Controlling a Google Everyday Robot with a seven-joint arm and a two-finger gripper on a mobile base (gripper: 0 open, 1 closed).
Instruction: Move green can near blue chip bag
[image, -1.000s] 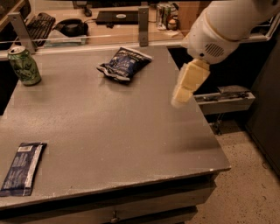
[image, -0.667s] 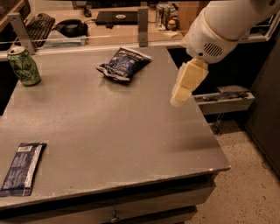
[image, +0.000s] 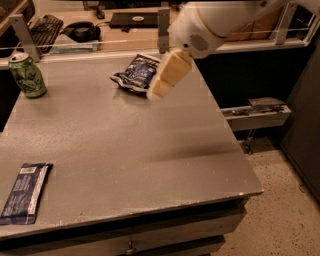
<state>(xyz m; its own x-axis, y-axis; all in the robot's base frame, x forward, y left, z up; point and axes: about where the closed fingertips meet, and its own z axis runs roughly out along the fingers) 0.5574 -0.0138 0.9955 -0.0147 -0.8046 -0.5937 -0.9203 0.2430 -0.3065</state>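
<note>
One high view, angled down across the worktop (image: 125, 150)

The single camera sits above the worktop's near edge and looks down and forward toward the far rail, close enough that the near left corner is cut off. The pincer (image: 159, 86) hangs in the upper middle of the view, partly in front of the blue chip bag (image: 134, 74). The green can (image: 27, 75) stands at the far left, and the floor (image: 280, 200) fills the right side.

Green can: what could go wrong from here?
1. Pincer hangs by the chip bag's right edge, far from the can at the table's back-left corner; a low sweep left could drag the bag.
2. The can stands near the edge; a bump might knock it off.
3. The blue wrapper at front left could be mistaken for the bag.
</note>
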